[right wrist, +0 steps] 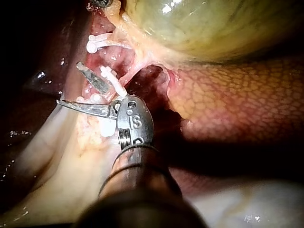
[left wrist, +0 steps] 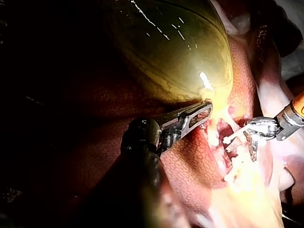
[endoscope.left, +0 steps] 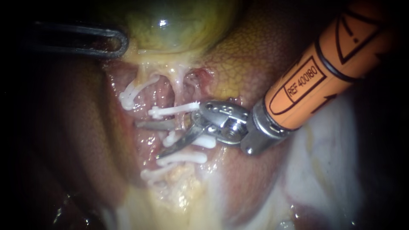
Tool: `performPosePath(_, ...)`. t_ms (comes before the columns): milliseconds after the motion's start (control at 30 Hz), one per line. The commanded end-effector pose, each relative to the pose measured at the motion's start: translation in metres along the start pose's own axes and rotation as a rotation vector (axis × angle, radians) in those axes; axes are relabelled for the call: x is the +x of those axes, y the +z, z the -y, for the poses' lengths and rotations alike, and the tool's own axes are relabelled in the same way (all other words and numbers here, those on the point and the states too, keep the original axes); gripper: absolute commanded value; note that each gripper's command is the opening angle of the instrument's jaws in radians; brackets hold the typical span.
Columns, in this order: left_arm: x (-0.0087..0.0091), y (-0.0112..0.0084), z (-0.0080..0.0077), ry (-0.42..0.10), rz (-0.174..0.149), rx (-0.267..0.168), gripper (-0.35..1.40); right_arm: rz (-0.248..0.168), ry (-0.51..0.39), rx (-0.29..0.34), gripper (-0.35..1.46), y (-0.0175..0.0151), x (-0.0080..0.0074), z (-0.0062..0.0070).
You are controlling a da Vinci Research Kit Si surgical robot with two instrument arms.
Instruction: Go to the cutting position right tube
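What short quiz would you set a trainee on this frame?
1. True or false: the two metal blades of the orange-shafted right instrument lie shut together.
2. From which side does the dark, loop-tipped left instrument enter the endoscope view? A left; B right; C below.
3. Fill in: in the endoscope view, the white plastic clips lie below the glossy yellow-green ____.
Key: 1 false, a gap shows between the blades; 2 A; 3 gallbladder.

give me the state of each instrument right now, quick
Left instrument: jaws shut, against the gallbladder.
Right instrument: blades open, gripping nothing.
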Motion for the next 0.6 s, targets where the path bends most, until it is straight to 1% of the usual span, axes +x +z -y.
performPosePath(33, 0.0000, 0.0000, 0.0000, 0.000, 0.000, 0.000, -0.35, -0.001, 0.003, 0.002, 1.06, 0.0000, 0.0005, 0.0002)
performPosePath(167, 0.0000, 0.0000, 0.0000, 0.000, 0.000, 0.000, -0.35, -0.003, 0.007, 0.003, 1.06, -0.0001, 0.0011, 0.0005)
performPosePath(600, 0.0000, 0.0000, 0.0000, 0.000, 0.000, 0.000, -0.35, -0.003, 0.006, -0.003, 1.08, -0.0002, 0.0010, 0.0004)
